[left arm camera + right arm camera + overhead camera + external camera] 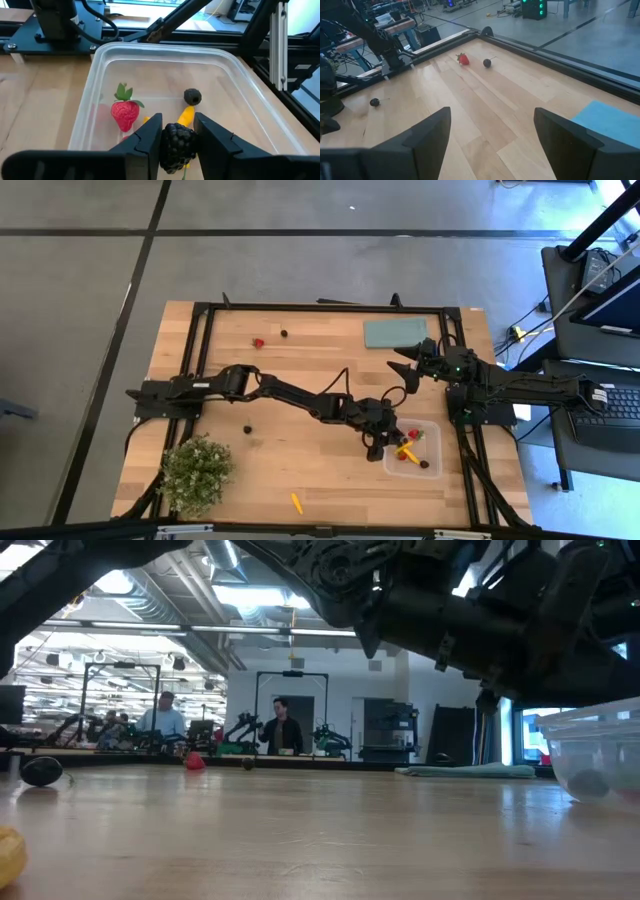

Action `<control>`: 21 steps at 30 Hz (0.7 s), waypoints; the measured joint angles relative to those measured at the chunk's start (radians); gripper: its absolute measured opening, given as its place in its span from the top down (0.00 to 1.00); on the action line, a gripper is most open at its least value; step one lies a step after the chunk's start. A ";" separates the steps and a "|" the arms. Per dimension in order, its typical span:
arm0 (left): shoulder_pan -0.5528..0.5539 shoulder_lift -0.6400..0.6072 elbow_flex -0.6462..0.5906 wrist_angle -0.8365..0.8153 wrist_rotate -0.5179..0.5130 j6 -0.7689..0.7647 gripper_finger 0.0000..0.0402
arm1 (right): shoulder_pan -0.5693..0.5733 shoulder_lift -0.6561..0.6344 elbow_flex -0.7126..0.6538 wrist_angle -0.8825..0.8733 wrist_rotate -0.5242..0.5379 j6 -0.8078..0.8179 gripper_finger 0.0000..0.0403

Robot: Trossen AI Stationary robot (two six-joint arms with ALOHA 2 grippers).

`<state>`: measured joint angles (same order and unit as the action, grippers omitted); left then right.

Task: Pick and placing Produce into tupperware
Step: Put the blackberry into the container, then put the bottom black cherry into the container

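The clear tupperware (100, 65) stands at the table's near right (434, 430). Inside it lie a red strawberry (125, 111), a small dark round berry (192, 96) and a yellow stick (186, 116). My left gripper (176, 150) reaches over the box's left wall (385, 442), shut on a black bumpy berry (176, 145). My right gripper (492, 140) waits open at the right, beside the teal slab (408, 360). More produce lies loose on the table: a strawberry (258, 342), a dark berry at the far side (284, 334), another dark berry (247, 430) at the left, an orange stick (296, 502). My left gripper pinches the black berry by its two sides (165, 142) between the two fingers. The fingers come from the table's left, slanting downward, over the box's wall. The berry is held over the yellow stick; how high, and whether it touches the stick, I cannot tell.
A bushy green potted plant (195, 473) stands at the near left corner. The teal slab (393, 332) lies flat at the far right. A black frame (200, 315) runs around the table. People stand in the room beyond (283, 728).
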<state>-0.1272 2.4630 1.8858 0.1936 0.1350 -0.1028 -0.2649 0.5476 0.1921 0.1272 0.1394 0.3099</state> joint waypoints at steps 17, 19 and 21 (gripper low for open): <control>0.006 -0.025 -0.003 -0.018 -0.003 0.023 0.57 | 0.000 0.000 0.000 -0.002 -0.001 0.000 0.29; 0.012 -0.059 -0.002 -0.017 -0.003 0.058 0.52 | 0.000 0.000 0.000 -0.005 -0.001 0.000 0.29; 0.021 -0.113 -0.002 -0.077 -0.004 0.095 0.47 | 0.000 0.000 0.000 -0.011 -0.001 0.000 0.29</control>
<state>-0.1059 2.3504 1.8839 0.1167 0.1311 -0.0074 -0.2649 0.5472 0.1921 0.1159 0.1387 0.3099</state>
